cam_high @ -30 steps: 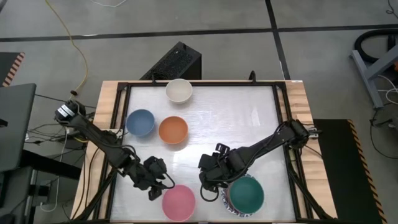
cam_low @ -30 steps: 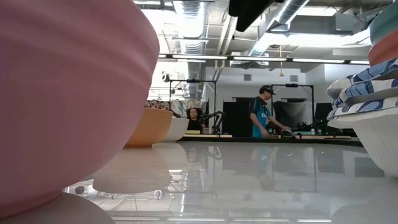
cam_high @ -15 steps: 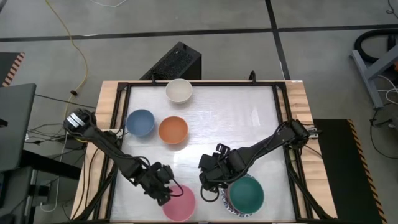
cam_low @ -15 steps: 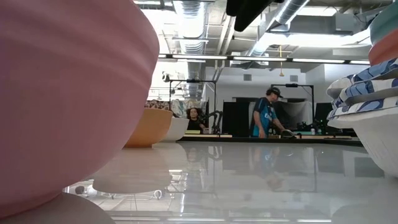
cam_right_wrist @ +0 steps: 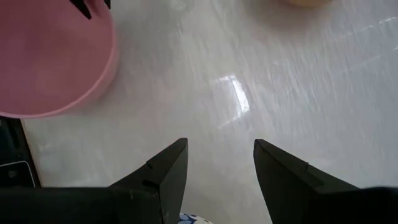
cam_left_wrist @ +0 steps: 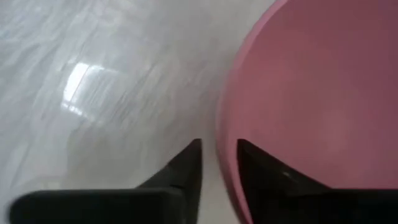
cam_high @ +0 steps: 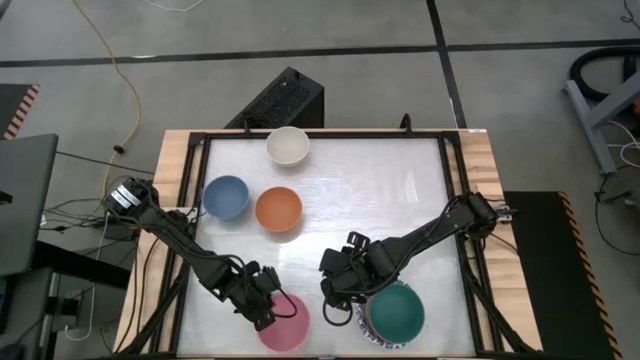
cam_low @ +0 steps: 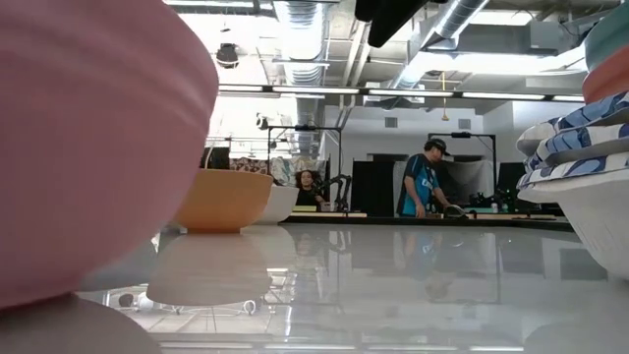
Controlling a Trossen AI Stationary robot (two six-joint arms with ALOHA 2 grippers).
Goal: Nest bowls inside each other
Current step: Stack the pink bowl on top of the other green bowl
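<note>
My left gripper point(cam_left_wrist: 217, 168) pinches the rim of the pink bowl point(cam_high: 285, 325) at the table's near edge, one finger inside the wall and one outside (only my wrist view shows this; from above my wrist hides the contact); the low view shows the bowl standing on the white tabletop point(cam_high: 370, 190); my right gripper point(cam_right_wrist: 214, 165) hangs spread over bare table, just left of the stack topped by the teal bowl point(cam_high: 398, 312); the blue bowl point(cam_high: 226, 197) and orange bowl point(cam_high: 278, 209) sit side by side far-left, the cream-white bowl point(cam_high: 288, 146) at the far edge; the middle and far right lie open.
</note>
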